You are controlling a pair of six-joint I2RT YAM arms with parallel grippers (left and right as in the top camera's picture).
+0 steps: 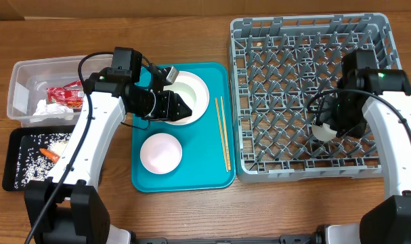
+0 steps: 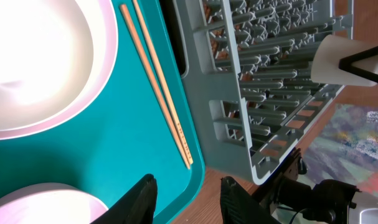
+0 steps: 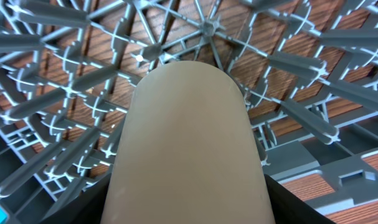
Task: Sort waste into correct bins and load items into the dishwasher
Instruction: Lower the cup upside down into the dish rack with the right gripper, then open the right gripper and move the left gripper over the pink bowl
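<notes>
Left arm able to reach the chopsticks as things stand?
Probably yes. The chopsticks lie flat on the teal tray, nothing on them, and the left gripper hangs open and empty close by. Flat sticks may be hard to pinch.

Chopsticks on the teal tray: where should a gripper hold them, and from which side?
Near the middle of the chopsticks, from straight above, jaws across both: they lie flat, side by side, on the tray, with bare tray either side.

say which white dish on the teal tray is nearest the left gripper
The larger dish, farther back on the tray: the left gripper overlaps its rim; the smaller bowl lies apart.
</notes>
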